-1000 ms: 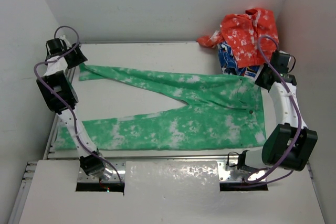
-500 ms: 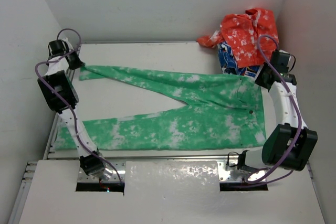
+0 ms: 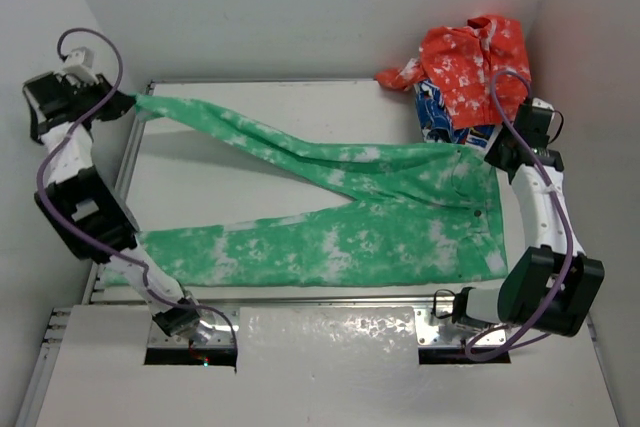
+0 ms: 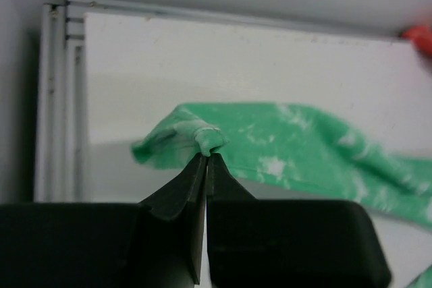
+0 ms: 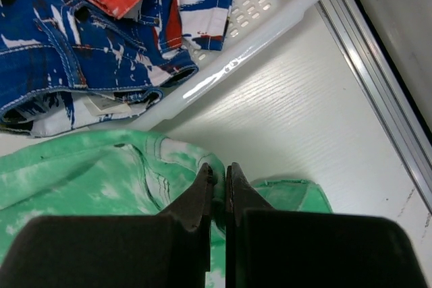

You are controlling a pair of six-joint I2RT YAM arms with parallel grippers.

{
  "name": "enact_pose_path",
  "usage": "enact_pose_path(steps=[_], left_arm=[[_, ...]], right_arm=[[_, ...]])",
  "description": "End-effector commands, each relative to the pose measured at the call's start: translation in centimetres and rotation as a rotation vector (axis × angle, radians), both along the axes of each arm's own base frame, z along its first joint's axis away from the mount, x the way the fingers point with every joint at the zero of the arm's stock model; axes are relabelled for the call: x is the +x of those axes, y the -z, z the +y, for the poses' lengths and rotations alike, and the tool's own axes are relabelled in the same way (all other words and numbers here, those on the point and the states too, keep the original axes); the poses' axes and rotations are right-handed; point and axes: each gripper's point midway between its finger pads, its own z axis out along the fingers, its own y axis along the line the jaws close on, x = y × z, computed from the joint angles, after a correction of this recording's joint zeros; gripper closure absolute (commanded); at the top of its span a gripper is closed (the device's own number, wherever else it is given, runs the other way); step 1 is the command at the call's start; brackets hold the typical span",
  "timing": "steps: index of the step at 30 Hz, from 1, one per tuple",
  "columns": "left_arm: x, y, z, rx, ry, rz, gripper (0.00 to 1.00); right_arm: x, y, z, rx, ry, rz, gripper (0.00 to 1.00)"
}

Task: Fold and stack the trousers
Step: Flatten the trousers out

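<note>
The green, white-blotched trousers lie spread on the white table, waistband to the right and both legs running left. My left gripper is shut on the hem of the far leg and holds it raised over the table's far left corner, so that leg hangs stretched. In the left wrist view a bunch of the trousers is pinched at the tips of that gripper. My right gripper is shut on the far corner of the waistband. The right wrist view shows this gripper clamping a fold of the trousers.
A white basket stands at the far right corner. It holds an orange-red patterned cloth and a blue-white garment. Metal rails edge the table, and walls stand close on the left, right and back.
My left gripper has shut on the far leg's hem and carried it up and to the left, pulling that leg taut. The right gripper has stayed put on the waistband.
</note>
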Motion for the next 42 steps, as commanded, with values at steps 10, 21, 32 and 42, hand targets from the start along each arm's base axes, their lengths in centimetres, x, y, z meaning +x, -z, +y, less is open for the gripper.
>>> enact_pose_path(steps=[10,21,32,42], left_arm=[[-23.0,21.6,0.1,0.114,0.137,0.766,1.0],[-22.5,15.6,-1.9,0.161,0.158,0.57,1.0],[-17.3,11.2,3.7,0.195,-0.101,0.547,0.73],[-16.3,17.1,3.9,0.035,-0.098,0.667,0.41]], right_arm=[[1.3,-0.6,1.0,0.046,-0.018,-0.126,1.0],[1.8,-1.5,1.0,0.035,-0.038,-0.135,1.0],[1.2,-2.8,0.9,-0.001,-0.064,-0.116,1.0],[1.2,-2.3,1.3,0.018,-0.081,-0.113,1.0]])
